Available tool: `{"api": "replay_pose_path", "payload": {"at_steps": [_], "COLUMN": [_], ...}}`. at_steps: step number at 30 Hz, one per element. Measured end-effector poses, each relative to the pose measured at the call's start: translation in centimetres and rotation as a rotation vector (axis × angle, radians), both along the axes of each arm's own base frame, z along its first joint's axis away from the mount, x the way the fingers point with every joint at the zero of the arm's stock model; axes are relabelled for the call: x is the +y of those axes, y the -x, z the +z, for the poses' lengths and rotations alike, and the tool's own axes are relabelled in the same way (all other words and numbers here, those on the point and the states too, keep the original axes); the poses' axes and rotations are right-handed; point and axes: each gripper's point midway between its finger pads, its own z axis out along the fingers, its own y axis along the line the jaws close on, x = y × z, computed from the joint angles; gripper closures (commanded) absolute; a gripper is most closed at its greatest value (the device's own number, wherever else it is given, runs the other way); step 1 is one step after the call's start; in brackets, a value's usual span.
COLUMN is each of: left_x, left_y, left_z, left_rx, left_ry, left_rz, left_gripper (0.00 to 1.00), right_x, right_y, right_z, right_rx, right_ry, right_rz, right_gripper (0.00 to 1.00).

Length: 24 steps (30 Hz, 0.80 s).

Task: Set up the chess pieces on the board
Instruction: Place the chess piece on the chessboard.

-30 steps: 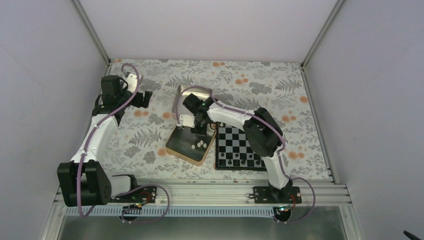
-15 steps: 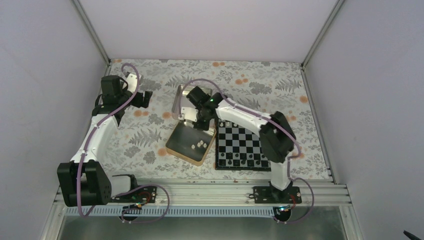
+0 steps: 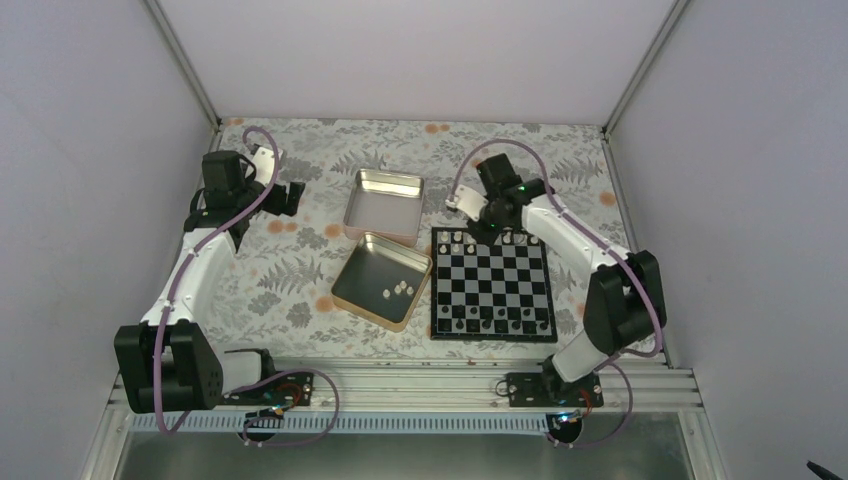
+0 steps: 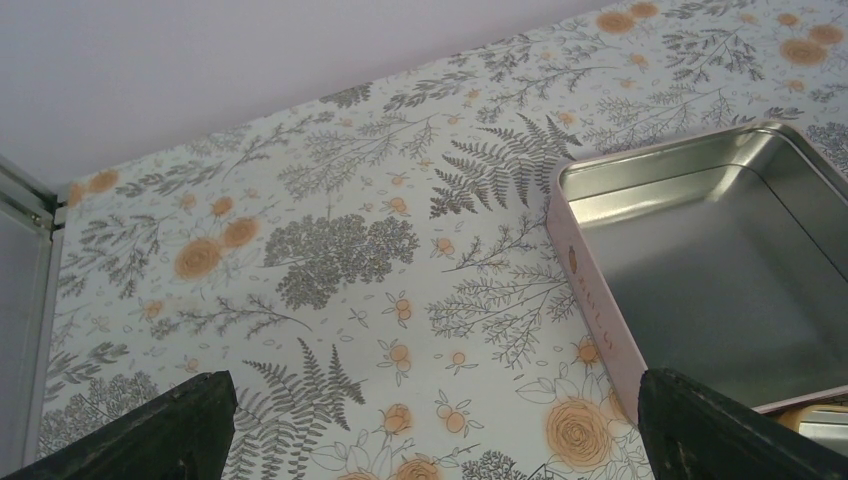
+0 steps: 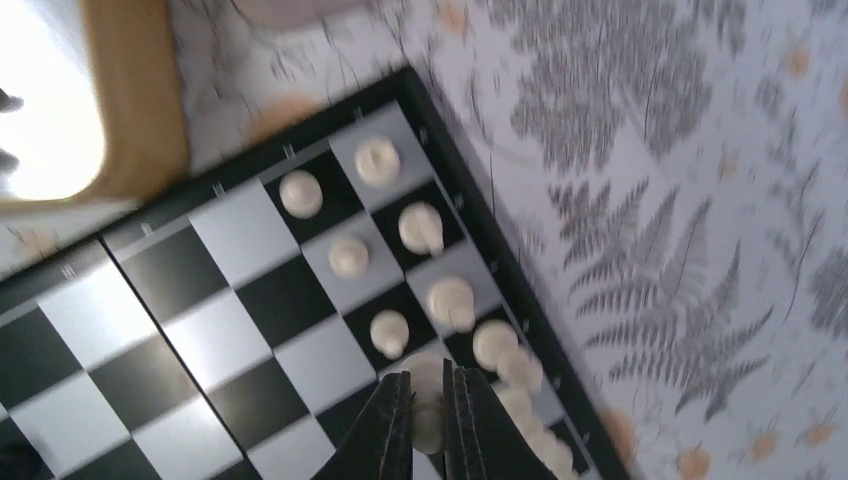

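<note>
The black-and-silver board [image 3: 490, 290] lies at centre right. Cream chess pieces [image 3: 458, 240] stand along its far rows, and four more [image 3: 397, 290] lie in the tan-sided tin [image 3: 350, 292]. My right gripper [image 3: 492, 222] hovers over the board's far edge. In the right wrist view it [image 5: 428, 375] is shut on a cream piece [image 5: 428, 425] above the board [image 5: 250, 330], beside several standing cream pieces [image 5: 350, 255]. My left gripper [image 3: 290, 197] is open and empty at the far left; its fingers [image 4: 150, 430] frame bare cloth.
An empty silver tin with pink sides [image 3: 385, 195] lies behind the tan one and shows in the left wrist view [image 4: 700, 260]. Dark pieces [image 3: 490, 322] line the board's near row. The cell's walls close in the flowered cloth [image 3: 300, 280].
My right arm has swung from over the tan tin to the board's far edge, carrying a cream piece. The left arm has not moved.
</note>
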Motion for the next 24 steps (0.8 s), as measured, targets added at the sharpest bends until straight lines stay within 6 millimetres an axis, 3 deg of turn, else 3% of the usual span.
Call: {"api": "replay_pose_path", "payload": {"at_steps": [3,9,24], "left_x": [0.0,0.0,0.0], "left_y": [0.0,0.0,0.0], "left_z": [0.0,0.0,0.0], "left_rx": [0.0,0.001,0.0], "left_ry": [0.0,0.002,0.001], "left_rz": [-0.001,-0.002,-0.002], "left_gripper": [0.0,0.0,0.0], "right_x": [-2.6,-5.0,-4.7], "right_y": [0.4,0.6,0.5], "right_z": [-1.2,-2.4,-5.3], "right_rx": [0.037,0.067,0.137], "right_ry": [0.004,0.001,-0.001], "right_rz": [-0.056,-0.098,-0.085], "right_gripper": [0.93,0.92,0.91]}}
